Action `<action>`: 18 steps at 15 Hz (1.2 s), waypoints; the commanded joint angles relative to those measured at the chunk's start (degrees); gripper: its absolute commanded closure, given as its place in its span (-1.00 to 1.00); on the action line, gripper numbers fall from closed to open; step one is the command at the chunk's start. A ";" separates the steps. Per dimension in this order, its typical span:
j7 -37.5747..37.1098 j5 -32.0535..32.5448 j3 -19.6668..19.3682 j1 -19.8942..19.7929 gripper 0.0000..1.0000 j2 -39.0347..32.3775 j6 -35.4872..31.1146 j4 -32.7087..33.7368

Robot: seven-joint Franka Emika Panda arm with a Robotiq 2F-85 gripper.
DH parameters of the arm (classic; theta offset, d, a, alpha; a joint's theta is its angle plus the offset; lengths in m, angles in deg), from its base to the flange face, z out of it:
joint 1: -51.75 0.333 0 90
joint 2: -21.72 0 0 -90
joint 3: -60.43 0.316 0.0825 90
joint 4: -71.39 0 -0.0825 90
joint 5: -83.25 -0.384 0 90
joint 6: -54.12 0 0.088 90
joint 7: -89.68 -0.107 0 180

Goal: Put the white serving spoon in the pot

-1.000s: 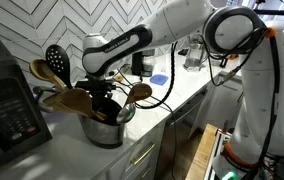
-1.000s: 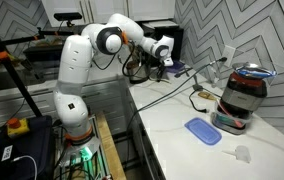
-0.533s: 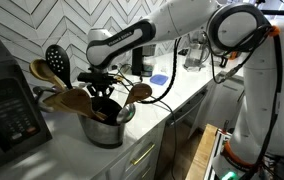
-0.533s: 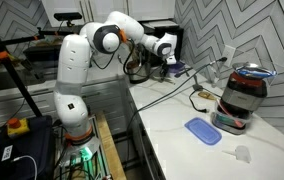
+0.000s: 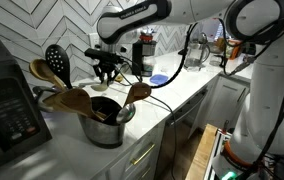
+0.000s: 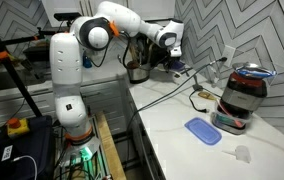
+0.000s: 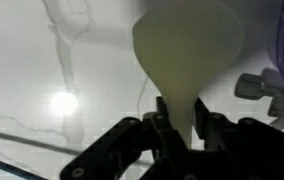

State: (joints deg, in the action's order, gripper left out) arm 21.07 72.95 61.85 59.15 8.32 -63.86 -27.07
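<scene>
Tool (image 7: 182, 128) pinched tight on the slim neck of the white serving spoon (image 7: 187, 50); in my wrist view its cream bowl sticks out just past the fingers. In an exterior view the tool hangs behind the pot (image 5: 107, 132), clear of it. Wooden spoons (image 5: 74, 100) lean out of the pot, a black slotted spoon (image 5: 56, 60) rises behind, all on the kitchen counter (image 5: 182, 95).
</scene>
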 commanded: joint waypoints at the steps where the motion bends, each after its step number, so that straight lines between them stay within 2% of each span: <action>1: 1.58 -5.82 0.28 -2.52 0.85 6.96 3.07 -4.23; 3: 5.55 -12.00 0.46 -4.01 0.85 10.62 3.66 -6.36; 5: 5.35 -16.54 0.14 -4.40 0.85 15.75 2.87 -10.26; 6: 4.06 -12.59 0.32 -3.85 0.42 9.40 3.36 -3.79; 10: 4.27 -14.96 0.39 -4.45 0.42 14.57 3.45 -7.83; 18: 4.31 -15.03 0.40 -4.45 0.42 14.62 3.43 -8.48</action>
State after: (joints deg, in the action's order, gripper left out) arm 25.43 57.89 61.88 55.11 22.97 -60.63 -35.73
